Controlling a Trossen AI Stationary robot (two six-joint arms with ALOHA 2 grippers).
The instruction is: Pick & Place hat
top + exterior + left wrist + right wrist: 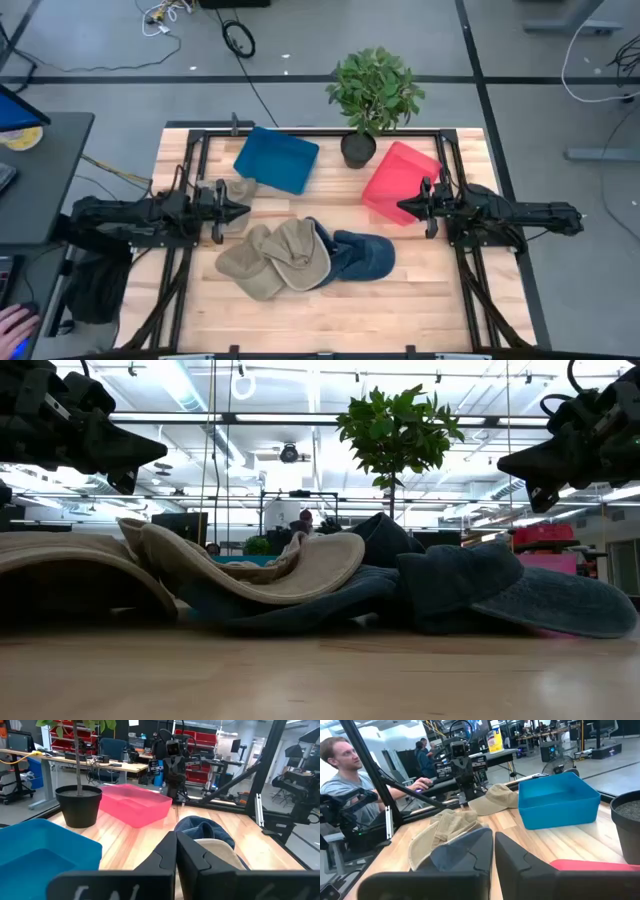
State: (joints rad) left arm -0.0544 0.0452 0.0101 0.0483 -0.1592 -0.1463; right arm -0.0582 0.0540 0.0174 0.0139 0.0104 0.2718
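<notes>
Left gripper (pixel 243 211) and right gripper (pixel 402 208) both sit closed and empty, I see, above the table (pixel 420 300). Between them lies a pile of hats: tan hats (pixel 275 258) overlapping what look like navy hats (pixel 362 256).

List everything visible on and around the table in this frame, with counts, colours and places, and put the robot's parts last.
Soft tan fabric hats: two, overlapping in the middle of the table; a third tan hat lies near the left gripper.
Dark blue fabric hats: two, touching the tan pile on its right.
Blue plastic bin: one, far left of centre.
Pink plastic bin: one, far right, by the right gripper.
Green potted plant in a black pot: one, far edge, between the bins.
Wooden table: one, light wood.
Person: one, seated beyond the table.
Left gripper: shut, empty, left of the hats.
Right gripper: shut, empty, at the pink bin.
</notes>
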